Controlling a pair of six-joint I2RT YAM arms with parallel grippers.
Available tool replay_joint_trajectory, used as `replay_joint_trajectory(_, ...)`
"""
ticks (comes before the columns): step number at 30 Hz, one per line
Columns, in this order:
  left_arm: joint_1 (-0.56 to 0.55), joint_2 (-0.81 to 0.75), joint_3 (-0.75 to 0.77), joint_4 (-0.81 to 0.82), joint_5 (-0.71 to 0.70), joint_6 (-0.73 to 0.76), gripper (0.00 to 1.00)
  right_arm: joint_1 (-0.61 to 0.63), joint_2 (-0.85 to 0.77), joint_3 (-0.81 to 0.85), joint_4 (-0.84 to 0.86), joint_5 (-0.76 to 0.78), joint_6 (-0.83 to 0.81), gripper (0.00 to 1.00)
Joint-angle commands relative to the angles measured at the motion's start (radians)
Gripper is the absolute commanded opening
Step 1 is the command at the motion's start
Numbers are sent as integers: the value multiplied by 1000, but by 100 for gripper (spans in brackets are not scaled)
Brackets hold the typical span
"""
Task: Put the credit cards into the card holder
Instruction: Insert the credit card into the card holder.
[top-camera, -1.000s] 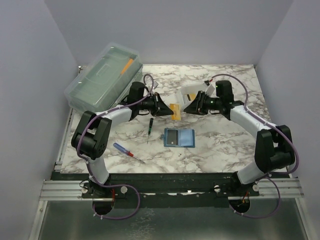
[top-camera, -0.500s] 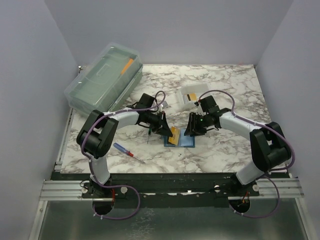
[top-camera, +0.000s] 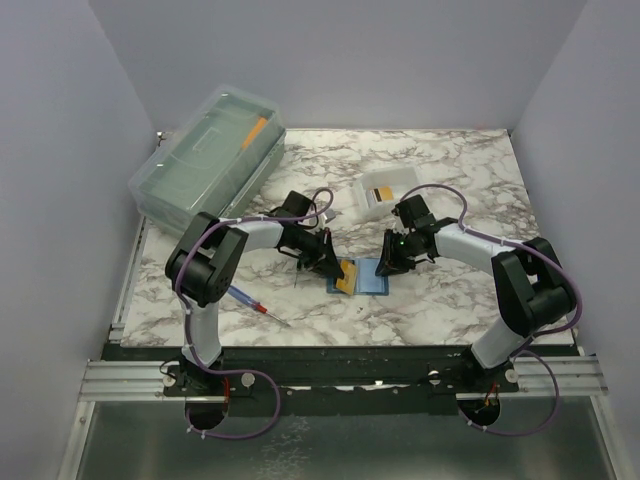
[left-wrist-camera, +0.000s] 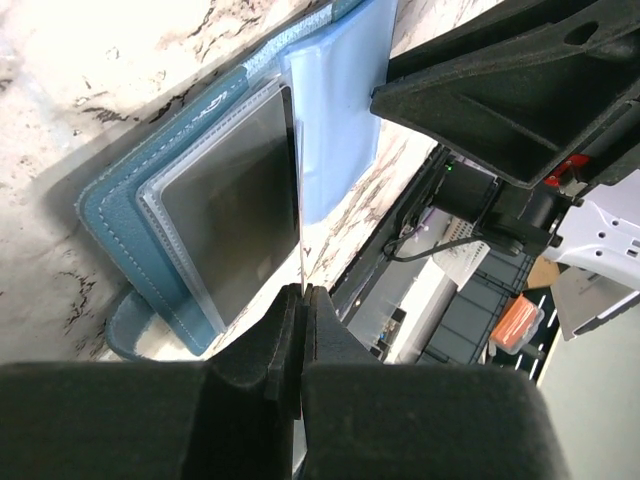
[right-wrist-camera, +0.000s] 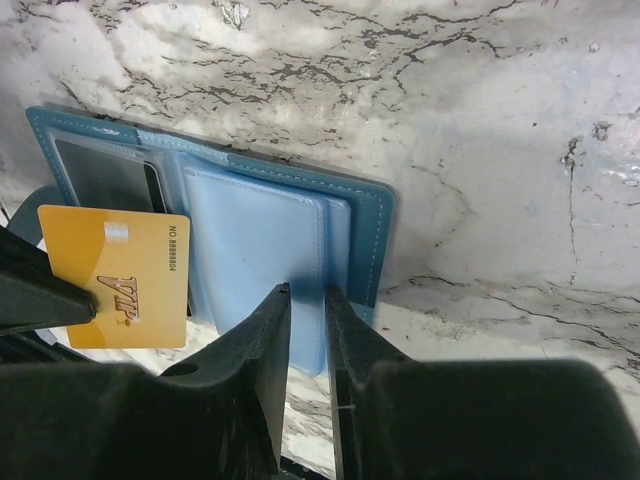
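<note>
The teal card holder (top-camera: 370, 280) lies open on the marble table. A dark card (right-wrist-camera: 105, 175) sits in its left clear sleeve, and light blue sleeves (right-wrist-camera: 250, 250) fill its right half. My left gripper (top-camera: 335, 265) is shut on a yellow-gold "VIP" credit card (top-camera: 347, 277) and holds it on edge over the holder's left half. The card shows edge-on in the left wrist view (left-wrist-camera: 298, 200) and flat in the right wrist view (right-wrist-camera: 120, 275). My right gripper (top-camera: 390, 262) is empty, its jaws a narrow gap apart. It points down at the right blue sleeve (right-wrist-camera: 307, 300).
A small translucent white tray (top-camera: 392, 180) with another card in it stands behind the holder. A big clear lidded box (top-camera: 210, 150) is at the back left. A dark screwdriver (top-camera: 300, 268) and a blue-and-red screwdriver (top-camera: 250, 300) lie left of the holder.
Both grippers moved from mid-table toward me and down to the card holder. The left carried the yellow card over the holder's left half. The right came to its right half.
</note>
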Motion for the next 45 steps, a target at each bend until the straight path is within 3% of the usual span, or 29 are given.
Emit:
replay_joint_trajectory(1, -6, 26, 28, -6, 20, 23, 0, 6, 40, -32, 3, 64, 5, 23)
replay_joint_trajectory(23, -28, 47, 54, 19, 24, 77, 0, 6, 65, -30, 16, 54, -4, 20)
replay_joint_trajectory(45, -30, 83, 53, 162, -56, -68, 0, 6, 60, -52, 29, 38, -2, 18)
